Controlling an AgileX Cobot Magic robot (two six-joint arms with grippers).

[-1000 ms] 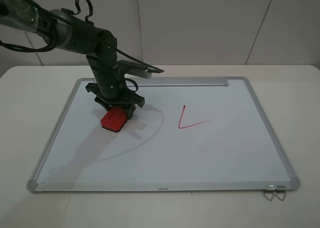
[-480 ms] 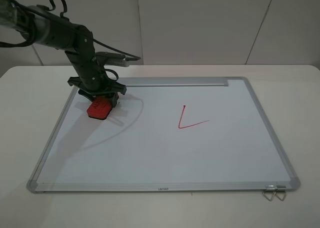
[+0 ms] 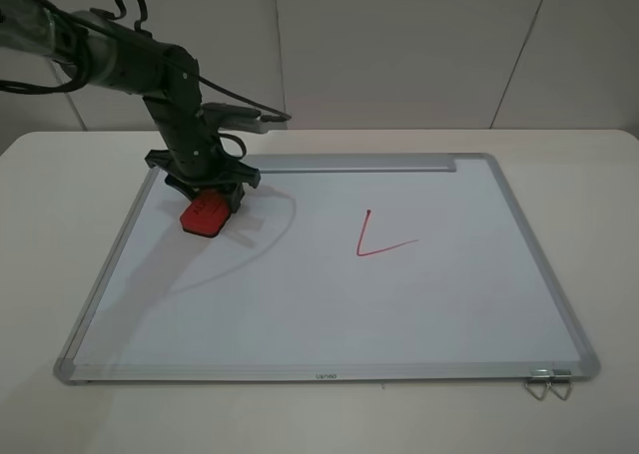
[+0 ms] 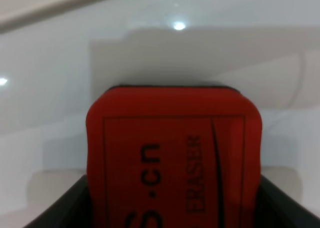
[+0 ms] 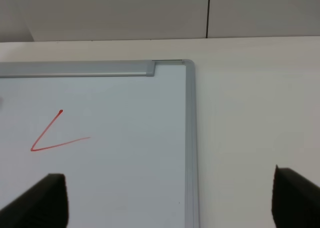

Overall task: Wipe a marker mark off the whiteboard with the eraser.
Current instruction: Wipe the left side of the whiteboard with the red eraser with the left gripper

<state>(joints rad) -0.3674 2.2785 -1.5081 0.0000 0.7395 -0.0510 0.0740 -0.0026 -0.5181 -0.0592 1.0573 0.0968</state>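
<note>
The whiteboard lies flat on the table, its silver tray strip along the far edge. My left gripper is shut on the red eraser, which rests on the board near its far left corner. In the left wrist view the eraser fills the middle between dark fingers, with the bare white board beyond it. The marker mark is the red L-shaped one. In the right wrist view my right gripper is open above the board's right side, holding nothing.
The red L-shaped mark sits right of the board's centre, also in the right wrist view as the L-shaped mark. A wire clip lies at the board's front right corner. The board lies on a pale table.
The left gripper has carried the eraser across the board to the left and farther back, then edged slightly right. The L-shaped mark is unchanged.
</note>
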